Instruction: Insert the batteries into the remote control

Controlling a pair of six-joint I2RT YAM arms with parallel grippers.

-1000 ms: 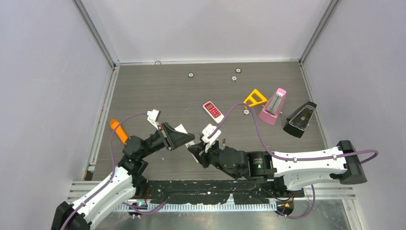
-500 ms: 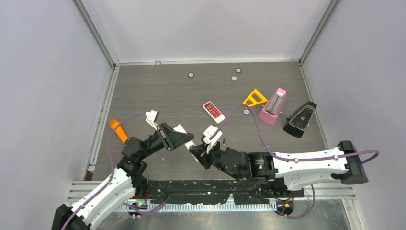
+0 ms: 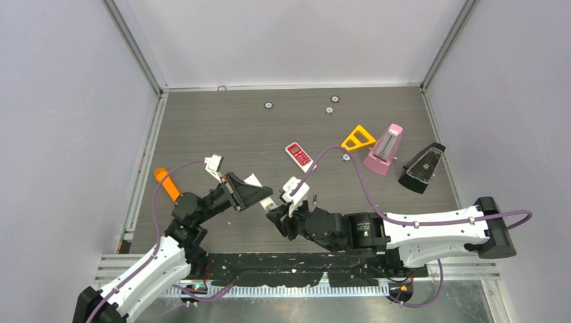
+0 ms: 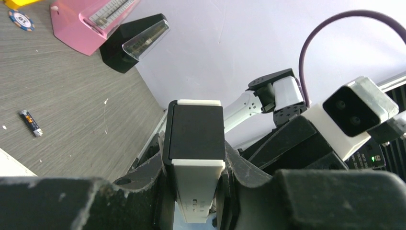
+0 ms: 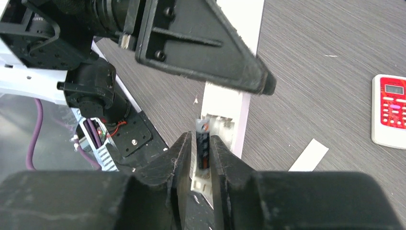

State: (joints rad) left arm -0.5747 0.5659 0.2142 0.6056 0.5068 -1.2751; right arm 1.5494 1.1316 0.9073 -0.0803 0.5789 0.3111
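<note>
My left gripper [image 3: 254, 196] is shut on a long white remote [image 4: 195, 187], gripped by its edges, its back with a black patch facing the left wrist camera. In the right wrist view the remote [image 5: 231, 103] shows its open battery bay. My right gripper [image 5: 202, 144] is opening around a dark battery [image 5: 203, 148] with an orange band, upright at the bay's near end. It sits just right of the left gripper in the top view [image 3: 279, 217]. A second dark battery [image 4: 30, 123] lies loose on the table [image 3: 314, 198]. The orange-red batteries are out of view.
A small red-and-white remote [image 3: 298, 154], a yellow triangle [image 3: 358, 138], a pink metronome [image 3: 384, 149] and a black metronome [image 3: 422, 168] stand at the right back. An orange stick [image 3: 166, 184] lies at the left. A white strip [image 5: 309, 155] lies by the remote.
My right gripper with the battery has come down a little. The left gripper has barely moved.
</note>
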